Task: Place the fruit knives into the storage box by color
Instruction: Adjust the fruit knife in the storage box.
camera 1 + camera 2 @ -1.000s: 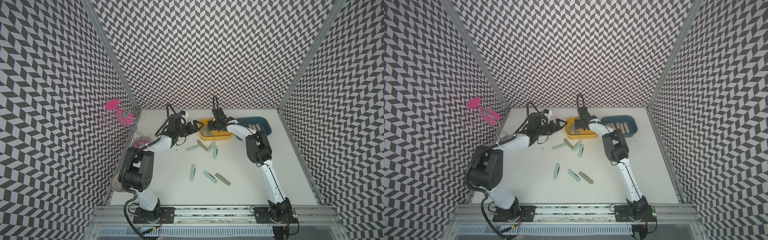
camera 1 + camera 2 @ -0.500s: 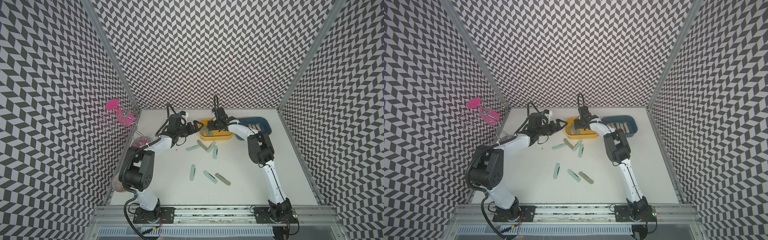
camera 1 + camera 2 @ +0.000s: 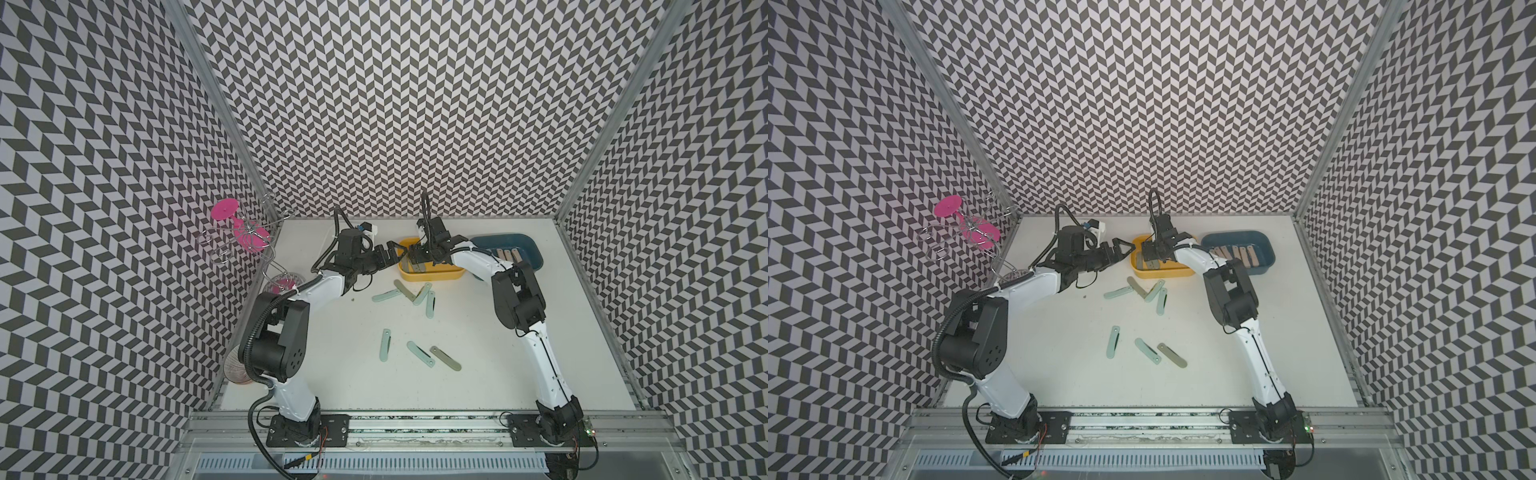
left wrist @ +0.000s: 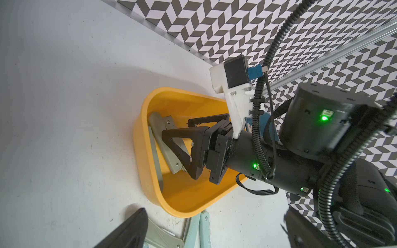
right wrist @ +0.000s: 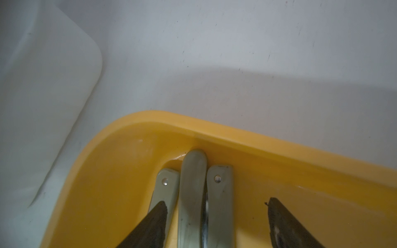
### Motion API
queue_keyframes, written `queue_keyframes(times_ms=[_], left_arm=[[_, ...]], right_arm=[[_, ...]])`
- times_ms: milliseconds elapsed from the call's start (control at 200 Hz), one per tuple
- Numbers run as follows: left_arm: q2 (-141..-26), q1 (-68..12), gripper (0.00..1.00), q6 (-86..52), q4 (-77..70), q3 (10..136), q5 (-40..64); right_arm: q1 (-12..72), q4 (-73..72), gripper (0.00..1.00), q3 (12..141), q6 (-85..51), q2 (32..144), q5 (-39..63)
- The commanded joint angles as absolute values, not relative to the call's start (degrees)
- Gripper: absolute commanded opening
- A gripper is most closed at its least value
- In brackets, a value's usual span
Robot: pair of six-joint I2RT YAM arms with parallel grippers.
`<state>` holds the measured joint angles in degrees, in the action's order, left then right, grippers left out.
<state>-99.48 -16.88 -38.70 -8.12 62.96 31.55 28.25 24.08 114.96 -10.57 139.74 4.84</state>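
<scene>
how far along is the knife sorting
Done: three grey-green knives lie in the yellow box, several peach-pink knives in the blue box. In hand: nothing; the right claw hangs open over the yellow box, the left claw open beside it. Left: seven loose knives on the table, five mint and two grey-green.

Three grey-green knives [image 5: 193, 182] lie flat, side by side, in a corner of the yellow box [image 5: 236, 133], the middle one's round end up at the wall. Peach-pink knives [image 3: 508, 254] sit in a row in the blue box [image 3: 515, 239]. Outside the boxes, mint knives [image 3: 430, 304] and a grey-green bar [image 3: 404, 289] cluster just beside the yellow box. Nearer the front lie two more mint bars [image 3: 385, 345] and a grey-green one [image 3: 445, 358].
</scene>
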Motion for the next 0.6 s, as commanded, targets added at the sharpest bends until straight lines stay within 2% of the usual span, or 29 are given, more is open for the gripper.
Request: queue_keyframes(times_ms=[0, 285, 596], left_arm=[[-100.30, -17.23, 1.00, -39.19, -9.52, 65.26, 31.20], [-100.46, -17.23, 1.00, -39.20, -9.45, 65.31, 31.11], [-100.58, -17.40, 1.00, -39.20, -9.49, 65.50, 31.03]], right_arm=[[28.47, 24.18, 0.72, 117.29, -9.76, 142.25, 4.10], [27.77, 26.74, 0.71, 118.30, -10.72, 143.52, 0.21], [26.72, 27.16, 0.70, 118.05, -12.24, 141.97, 0.49]])
